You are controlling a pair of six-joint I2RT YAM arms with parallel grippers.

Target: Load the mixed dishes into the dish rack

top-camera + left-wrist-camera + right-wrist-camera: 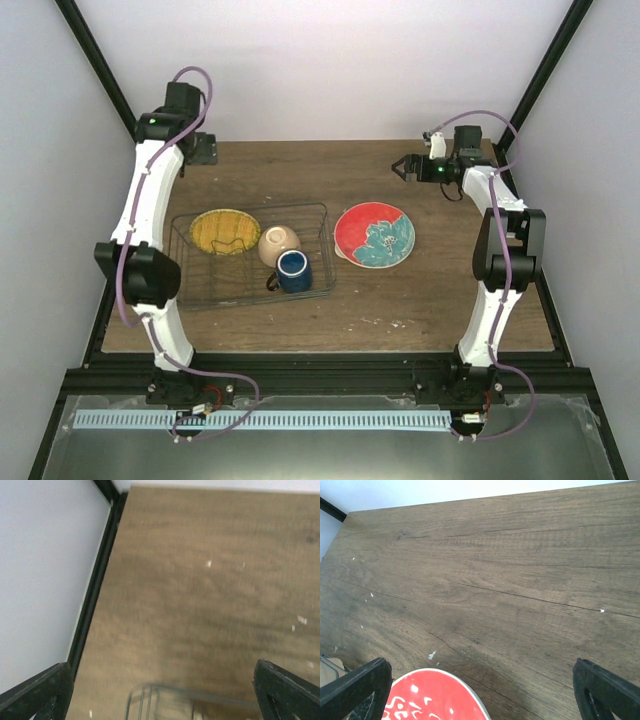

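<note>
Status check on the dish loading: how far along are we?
Done: the yellow-orange grid-patterned plate, small cream bowl and dark blue mug sit inside the thin dark wire dish rack.
In hand: nothing. The left gripper and right gripper are both open and empty.
Remaining: the red plate with teal flower lies flat on the wooden table, right of the rack. No other dishes in view.

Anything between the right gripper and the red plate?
Nothing visible. Only bare table lies between the open right gripper and the red plate with teal flower; the dish rack sits to the plate's left.
</note>
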